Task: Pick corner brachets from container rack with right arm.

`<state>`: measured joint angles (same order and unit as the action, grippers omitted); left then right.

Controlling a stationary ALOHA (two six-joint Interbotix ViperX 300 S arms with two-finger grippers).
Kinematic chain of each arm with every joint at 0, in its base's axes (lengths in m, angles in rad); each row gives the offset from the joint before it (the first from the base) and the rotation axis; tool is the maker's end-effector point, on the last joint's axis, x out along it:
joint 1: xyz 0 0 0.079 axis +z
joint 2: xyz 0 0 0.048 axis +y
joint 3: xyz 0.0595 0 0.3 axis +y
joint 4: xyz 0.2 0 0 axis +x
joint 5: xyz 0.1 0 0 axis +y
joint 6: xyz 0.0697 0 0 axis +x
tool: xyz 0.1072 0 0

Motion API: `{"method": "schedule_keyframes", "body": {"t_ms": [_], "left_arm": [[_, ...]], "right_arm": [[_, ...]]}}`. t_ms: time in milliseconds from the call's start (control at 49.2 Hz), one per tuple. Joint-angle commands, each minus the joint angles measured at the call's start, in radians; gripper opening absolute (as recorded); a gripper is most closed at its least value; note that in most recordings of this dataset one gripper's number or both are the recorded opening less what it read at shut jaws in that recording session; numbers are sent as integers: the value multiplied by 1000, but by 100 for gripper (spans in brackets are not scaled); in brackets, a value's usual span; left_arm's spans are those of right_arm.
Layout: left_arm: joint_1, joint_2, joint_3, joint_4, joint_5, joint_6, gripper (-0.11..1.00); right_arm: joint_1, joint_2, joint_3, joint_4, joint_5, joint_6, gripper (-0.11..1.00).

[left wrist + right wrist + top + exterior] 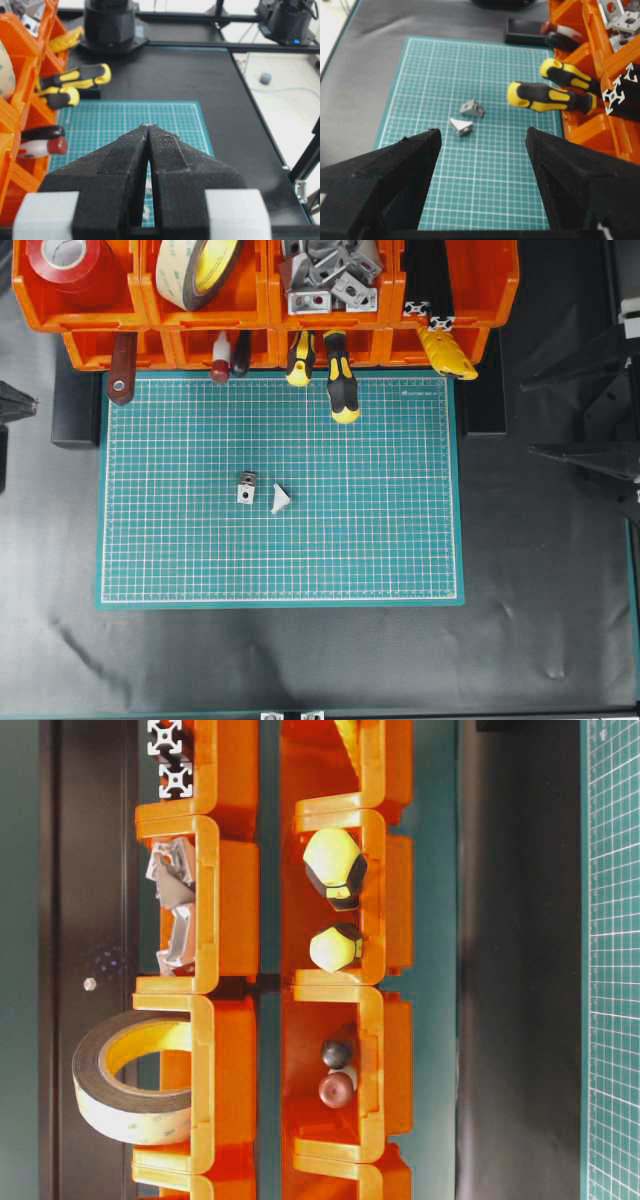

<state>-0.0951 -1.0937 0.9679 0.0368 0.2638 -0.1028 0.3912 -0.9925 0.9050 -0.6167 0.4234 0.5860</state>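
1. The container rack [265, 315] is shown across the top of the overhead view; the corner brachets [330, 275] are heaped in its upper-row bin, right of centre.
2. Two brackets [247, 488] are seen lying side by side, just apart, on the green mat [380, 540], left of centre.
3. The right end effector [482, 145] is seen spread wide and empty, low in the right wrist view, with the mat beyond it; at the overhead view's right edge its two spread fingers can be made out.
4. The left end effector [149, 132] is shown pressed together, holding nothing.
5. Risk: the screwdriver handles [340, 390] project from the lower row directly below the bracket bin, so a low approach may strike them.
6. Risk: because the brackets are interlocked in a heap, several may be lifted at once, or one may slip from the pointed tips.
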Motion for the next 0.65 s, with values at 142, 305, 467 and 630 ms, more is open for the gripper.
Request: {"method": "schedule_keyframes", "body": {"t_ms": [142,305,467,630], "left_arm": [[-2,5,-12,3,-9,5,0],[-2,5,-11,3,-9,3,0],[-2,5,-11,3,-9,0,0],[-2,-5,-11,3,-3,21,0]], "right_arm": [[-3,9,-5,0,-28,2,66],[-3,9,0,2,-40,2,65],[-3,9,2,2,-40,2,65],[-5,17,2,2,-54,2,64]]}}
